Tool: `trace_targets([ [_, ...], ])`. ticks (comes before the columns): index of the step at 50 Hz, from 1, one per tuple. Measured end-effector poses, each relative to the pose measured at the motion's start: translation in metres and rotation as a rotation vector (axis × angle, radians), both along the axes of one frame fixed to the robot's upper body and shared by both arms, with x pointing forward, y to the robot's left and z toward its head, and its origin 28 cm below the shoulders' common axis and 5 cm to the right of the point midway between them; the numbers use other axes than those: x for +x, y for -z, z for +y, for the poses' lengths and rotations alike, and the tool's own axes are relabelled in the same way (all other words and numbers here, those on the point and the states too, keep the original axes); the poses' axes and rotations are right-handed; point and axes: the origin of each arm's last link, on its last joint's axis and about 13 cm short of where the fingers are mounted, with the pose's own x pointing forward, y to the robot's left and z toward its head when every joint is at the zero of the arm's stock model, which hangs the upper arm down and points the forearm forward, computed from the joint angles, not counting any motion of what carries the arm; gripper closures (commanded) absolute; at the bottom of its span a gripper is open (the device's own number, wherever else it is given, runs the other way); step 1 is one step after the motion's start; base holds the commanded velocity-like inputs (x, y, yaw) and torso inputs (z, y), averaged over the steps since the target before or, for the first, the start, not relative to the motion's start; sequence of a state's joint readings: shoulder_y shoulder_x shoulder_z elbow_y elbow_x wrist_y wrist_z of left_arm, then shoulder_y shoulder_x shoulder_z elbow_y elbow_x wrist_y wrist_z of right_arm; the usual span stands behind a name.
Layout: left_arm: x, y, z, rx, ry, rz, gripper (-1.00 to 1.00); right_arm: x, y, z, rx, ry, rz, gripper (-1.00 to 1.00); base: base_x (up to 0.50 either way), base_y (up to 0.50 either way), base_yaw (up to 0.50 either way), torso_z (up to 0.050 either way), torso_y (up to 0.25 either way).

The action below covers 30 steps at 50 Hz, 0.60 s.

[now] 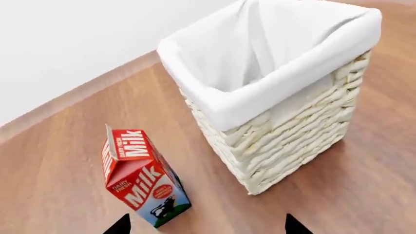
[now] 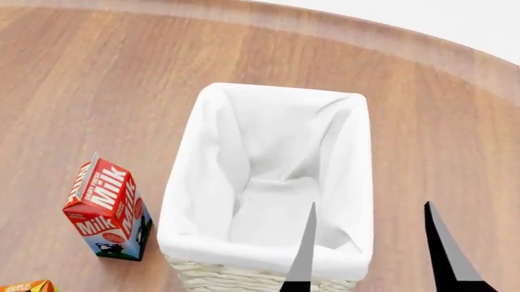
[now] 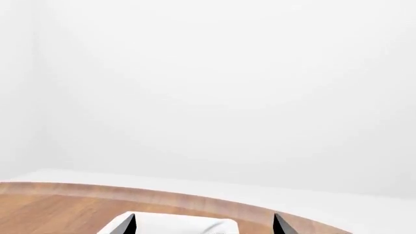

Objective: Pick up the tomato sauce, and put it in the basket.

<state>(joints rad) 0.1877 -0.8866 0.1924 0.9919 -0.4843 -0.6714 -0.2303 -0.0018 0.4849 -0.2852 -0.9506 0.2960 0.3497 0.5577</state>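
Note:
The tomato sauce is out of view in all frames. The cream wicker basket (image 2: 341, 267) with its white cloth liner stands on the wooden floor at the middle of the head view; inside it only the liner shows. My right gripper (image 2: 374, 243) hangs open over the basket's near right corner, nothing between its fingers. In the right wrist view that gripper (image 3: 202, 225) points past the basket's rim (image 3: 175, 225) toward the white wall. My left gripper (image 1: 208, 225) is open and empty above the floor, with the basket (image 1: 293, 141) ahead of it.
A red and blue milk carton (image 2: 108, 213) stands upright left of the basket, a short gap between them; it also shows near the left gripper (image 1: 144, 180). An orange corner of another pack (image 2: 24, 286) pokes in at the head view's bottom left. The wooden floor (image 2: 97, 91) ends at a curved edge.

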Motion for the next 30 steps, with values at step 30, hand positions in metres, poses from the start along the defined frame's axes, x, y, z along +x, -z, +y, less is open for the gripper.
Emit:
trace_targets([
  [30, -0.011, 0.006, 0.012, 0.098, -0.002, 0.490, -1.00, 0.001, 0.003, 0.001, -0.004, -0.004, 0.008, -1.00, 0.00, 0.00, 0.00, 0.000, 0.000],
])
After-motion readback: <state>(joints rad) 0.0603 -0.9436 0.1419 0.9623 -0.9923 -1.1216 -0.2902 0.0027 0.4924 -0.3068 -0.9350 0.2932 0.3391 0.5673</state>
